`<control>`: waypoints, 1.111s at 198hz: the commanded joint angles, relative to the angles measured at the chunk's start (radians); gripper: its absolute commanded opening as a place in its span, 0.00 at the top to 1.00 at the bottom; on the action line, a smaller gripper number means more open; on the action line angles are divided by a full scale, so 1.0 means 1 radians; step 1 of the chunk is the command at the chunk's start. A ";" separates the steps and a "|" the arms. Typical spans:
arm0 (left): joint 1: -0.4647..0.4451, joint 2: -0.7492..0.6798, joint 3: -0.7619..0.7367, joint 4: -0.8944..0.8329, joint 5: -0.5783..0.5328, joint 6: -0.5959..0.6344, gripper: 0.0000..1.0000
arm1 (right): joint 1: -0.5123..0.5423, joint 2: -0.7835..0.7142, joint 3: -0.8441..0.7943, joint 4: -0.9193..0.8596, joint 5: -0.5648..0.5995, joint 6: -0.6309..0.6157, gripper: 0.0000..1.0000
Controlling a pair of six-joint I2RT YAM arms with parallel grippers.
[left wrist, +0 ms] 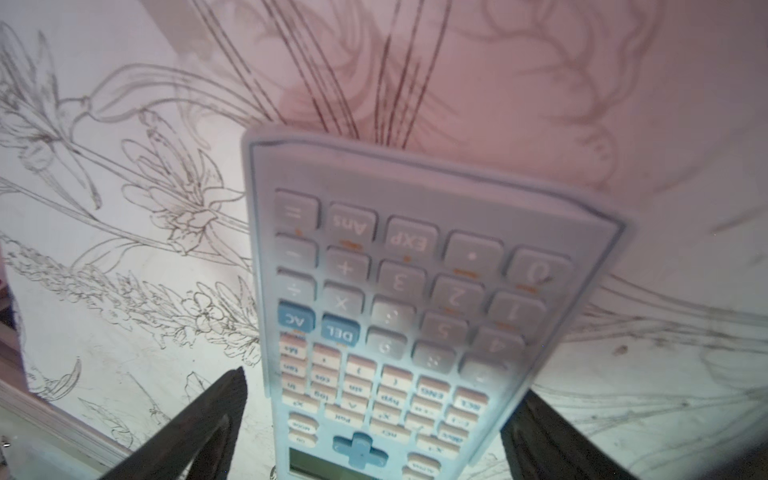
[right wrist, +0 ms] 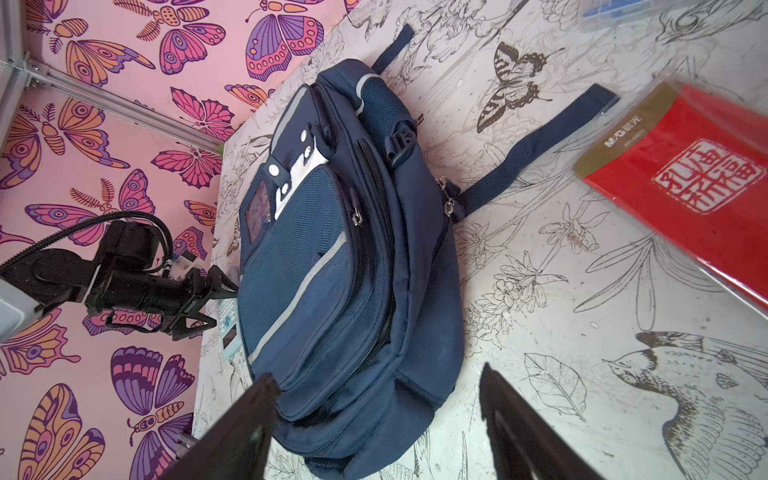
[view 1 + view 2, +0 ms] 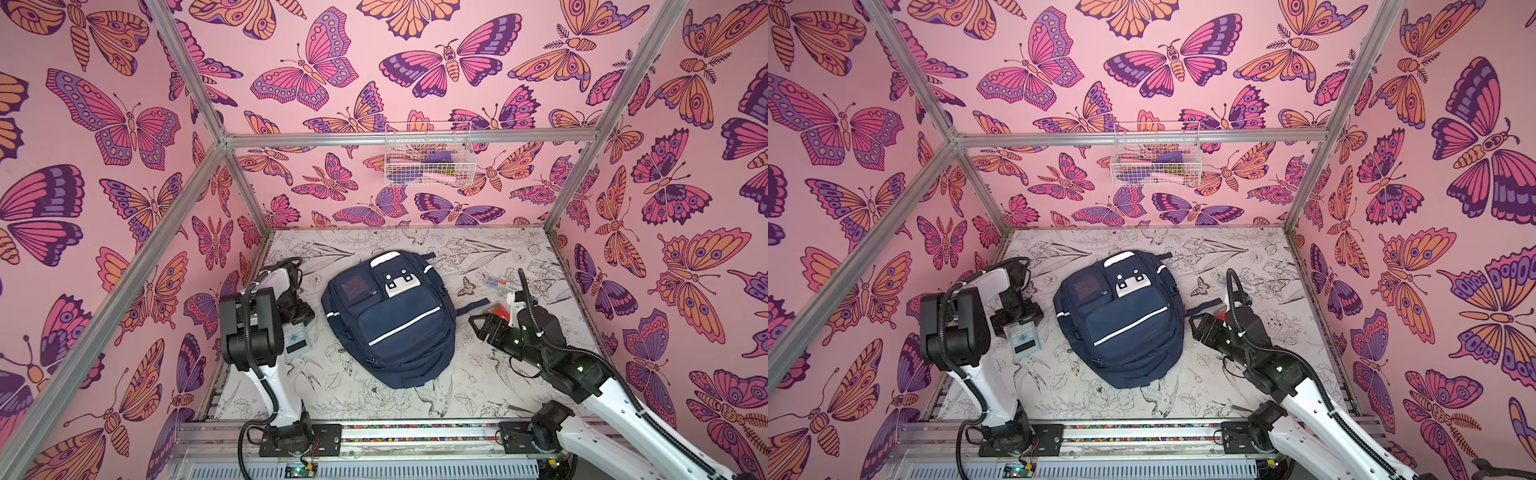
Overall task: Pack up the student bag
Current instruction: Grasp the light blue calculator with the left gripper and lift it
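student bag (image 3: 388,320) at table (image 3: 465,374) centre, calculator (image 3: 296,343) left of it, packet (image 2: 685,183) right, basket (image 3: 428,180) on back wall

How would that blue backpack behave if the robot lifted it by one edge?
Probably floppy: the backpack is soft, creased fabric, so it would sag. Likely light for its size, since it lies fairly flat. Its loose strap would probably dangle.

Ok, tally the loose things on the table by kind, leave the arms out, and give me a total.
Backpack: 1
Calculator: 1
Red packet: 1
Clear case: 1
Total: 4
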 commanded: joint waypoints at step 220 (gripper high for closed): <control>0.035 -0.021 -0.075 0.111 0.137 -0.001 0.00 | -0.061 0.022 0.218 -0.189 -0.023 -0.049 0.24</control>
